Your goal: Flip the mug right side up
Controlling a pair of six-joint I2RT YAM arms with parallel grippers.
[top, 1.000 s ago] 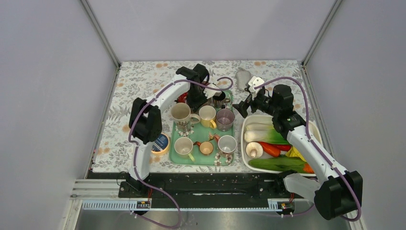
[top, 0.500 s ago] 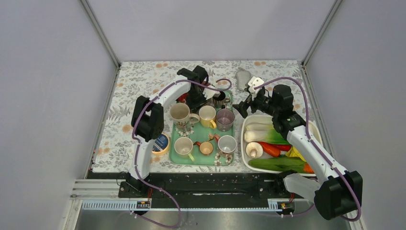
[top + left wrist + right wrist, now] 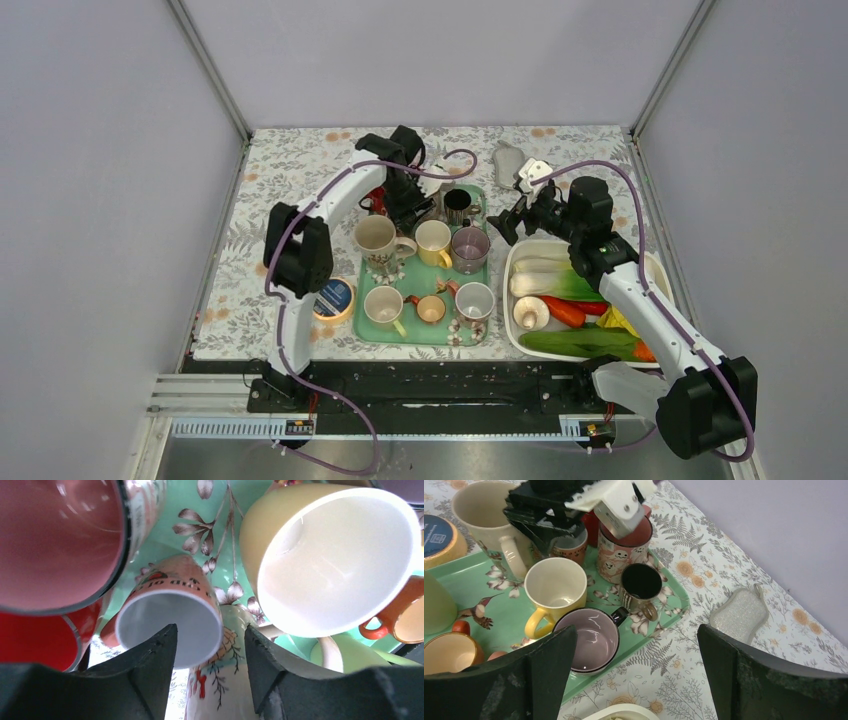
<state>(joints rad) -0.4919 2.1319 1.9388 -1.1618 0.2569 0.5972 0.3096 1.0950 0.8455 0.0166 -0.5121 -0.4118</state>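
Observation:
Several mugs stand open side up on a green flowered tray (image 3: pixel 400 330). My left gripper (image 3: pixel 402 197) is open and empty, low over the tray's back left corner. In the left wrist view its jaws (image 3: pixel 210 630) frame a small orange mug (image 3: pixel 170 625) with a white inside, mouth toward the camera, and a tall cream flowered mug (image 3: pixel 220 680). A pink-lined ghost mug (image 3: pixel 624 550) and a red mug (image 3: pixel 35 640) stand close by. My right gripper (image 3: pixel 512 222) is open and empty, right of the tray. I see no mug plainly upside down.
A yellow mug (image 3: pixel 433 240) and a purple mug (image 3: pixel 470 245) stand mid-tray, and a dark mug (image 3: pixel 457 203) at the tray's back right corner. A white basin of vegetables (image 3: pixel 650 270) sits at the right. A sponge (image 3: pixel 507 160) lies at the back. A blue-lidded tin (image 3: pixel 335 297) sits left of the tray.
My left gripper has opened and barely moved; the dark mug now shows fully. The right arm has not moved.

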